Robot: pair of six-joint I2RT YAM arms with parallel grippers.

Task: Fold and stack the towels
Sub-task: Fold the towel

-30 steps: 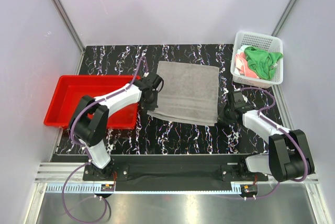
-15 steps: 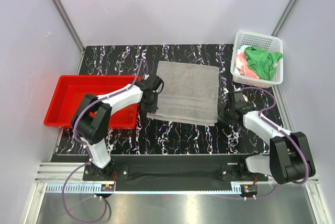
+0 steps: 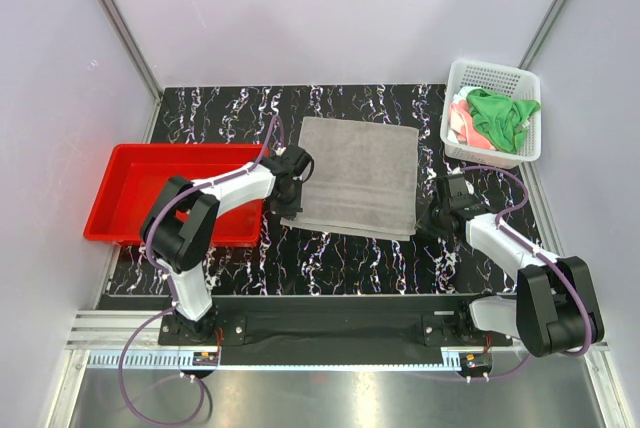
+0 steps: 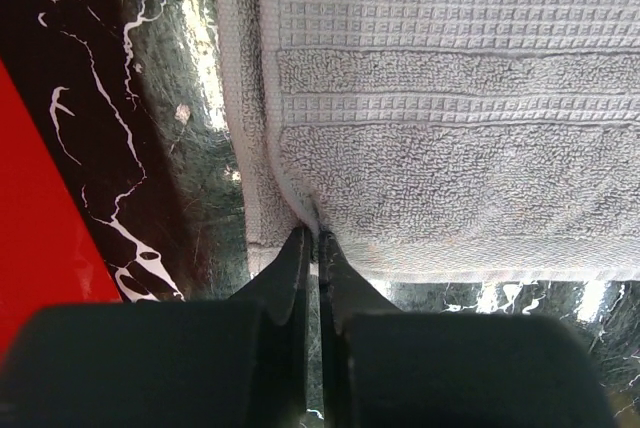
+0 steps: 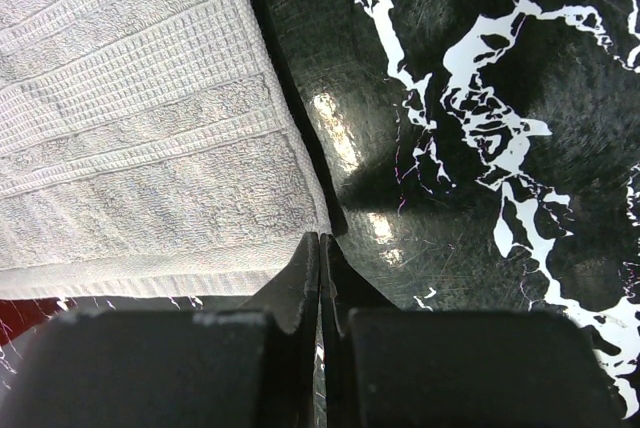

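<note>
At left tool, grey towel edge

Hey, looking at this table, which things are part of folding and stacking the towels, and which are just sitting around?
Part of the job: large grey terry towel, spread flat; bright green towel and salmon-pink towel, both bunched in the white perforated plastic basket.

Just lying about: the basket itself; red plastic tray.

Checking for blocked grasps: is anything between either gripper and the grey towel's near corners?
Nothing visible: left gripper and right gripper sit at the grey towel's near corners; basket and tray stand aside.
</note>
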